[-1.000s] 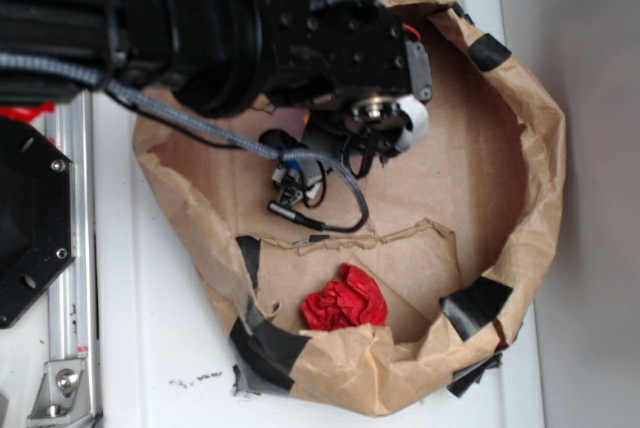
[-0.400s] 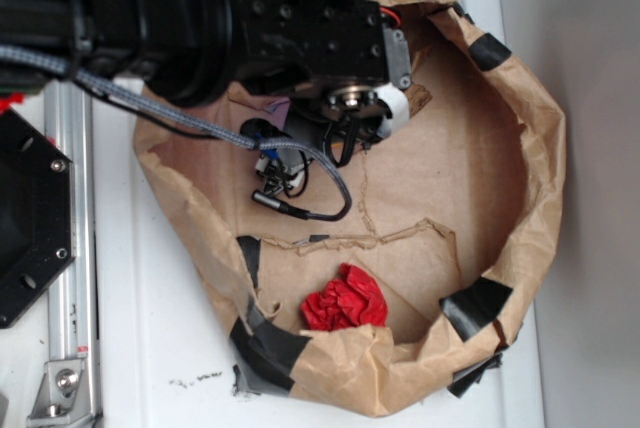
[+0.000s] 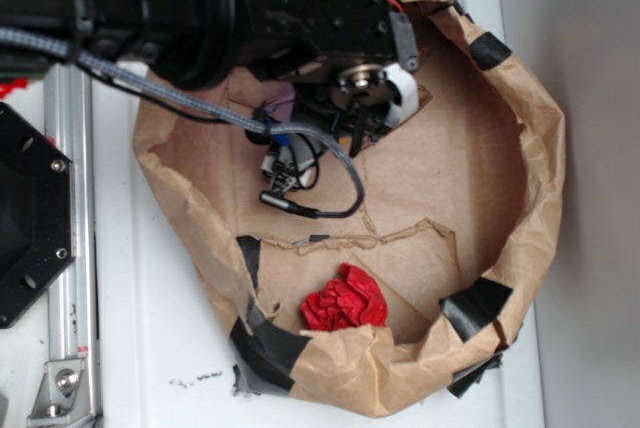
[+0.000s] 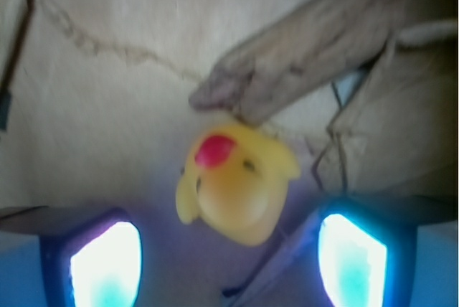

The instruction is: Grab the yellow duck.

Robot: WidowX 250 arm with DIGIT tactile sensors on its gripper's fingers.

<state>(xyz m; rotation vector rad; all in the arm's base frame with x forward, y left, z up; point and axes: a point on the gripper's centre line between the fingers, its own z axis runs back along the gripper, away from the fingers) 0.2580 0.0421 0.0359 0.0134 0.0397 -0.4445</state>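
Lying on the brown paper floor just beneath a brown wood sliver (image 4: 301, 49), the small rounded yellow rubber duck (image 4: 237, 185) sat centred between the end effector (image 4: 229, 264), which stood spread wide and empty.

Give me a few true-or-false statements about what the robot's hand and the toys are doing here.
1. The yellow duck lies between the open fingers of the hand. True.
2. The hand already squeezes the duck. False: both fingers stand apart from it.
3. A brown sliver of wood touches the duck's top edge. True.
4. The red paper wad sits under the hand. False: it lies near the paper wall, away from the arm.
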